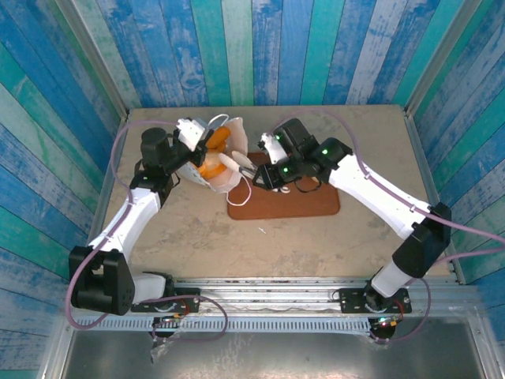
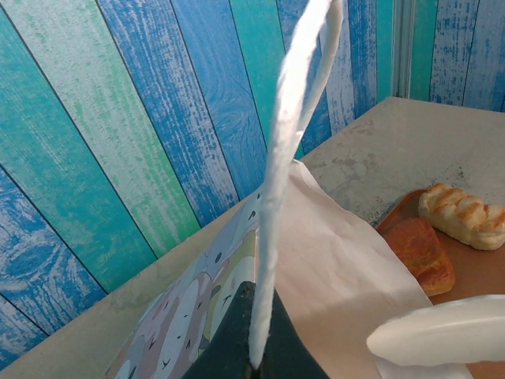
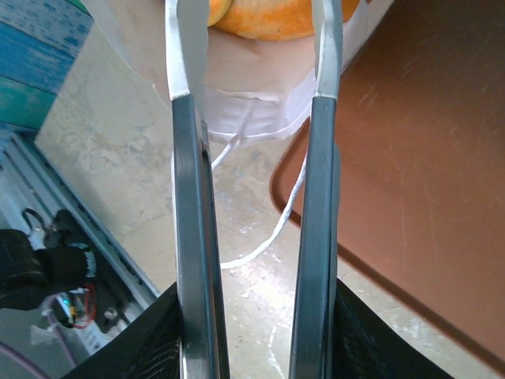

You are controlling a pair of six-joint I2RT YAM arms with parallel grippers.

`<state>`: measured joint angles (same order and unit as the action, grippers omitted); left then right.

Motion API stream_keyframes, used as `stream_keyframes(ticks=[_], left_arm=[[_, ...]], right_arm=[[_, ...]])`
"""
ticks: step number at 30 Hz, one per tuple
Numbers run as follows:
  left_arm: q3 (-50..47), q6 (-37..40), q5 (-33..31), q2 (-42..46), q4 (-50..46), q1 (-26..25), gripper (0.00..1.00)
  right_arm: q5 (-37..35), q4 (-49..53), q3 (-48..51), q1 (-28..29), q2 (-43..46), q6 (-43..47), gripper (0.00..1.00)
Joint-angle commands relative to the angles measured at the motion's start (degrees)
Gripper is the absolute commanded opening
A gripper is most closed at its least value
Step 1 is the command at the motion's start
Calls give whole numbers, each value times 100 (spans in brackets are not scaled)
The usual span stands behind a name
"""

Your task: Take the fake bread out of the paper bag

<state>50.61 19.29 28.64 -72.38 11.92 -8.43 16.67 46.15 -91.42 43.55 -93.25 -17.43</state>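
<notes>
Left end effector pinches handle — paper bag mouth points toward tray.

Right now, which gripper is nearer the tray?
Right. The right gripper hangs over the tray's edge by the bag, fingers pointing into it; the left gripper sits beyond the bag, pinching its cord handle.

Paper bag lay tipped by tray, orange fake bread inside, left gripper and right gripper at it.
</notes>
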Motion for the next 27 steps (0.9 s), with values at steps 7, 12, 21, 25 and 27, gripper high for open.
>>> stream_keyframes(ticks=[7, 12, 21, 25, 27], left_arm=[[125, 81, 4, -84, -147, -10, 1], [162, 93, 23, -98, -160, -12, 0], [214, 103, 87, -136, -191, -10, 0], [212, 119, 73, -136, -190, -10, 0], [213, 127, 74, -149, -190, -8, 0]], right_arm=[[-905, 881, -1096, 219, -697, 1279, 45], [-1077, 1083, -1517, 325, -1084, 1500, 46], [-1169, 1388, -2195, 347, -1732, 1752, 49], [-1259, 1445, -2449, 346, -1975, 1818, 50], [-1304, 1466, -2574, 336, -2090, 1852, 51]])
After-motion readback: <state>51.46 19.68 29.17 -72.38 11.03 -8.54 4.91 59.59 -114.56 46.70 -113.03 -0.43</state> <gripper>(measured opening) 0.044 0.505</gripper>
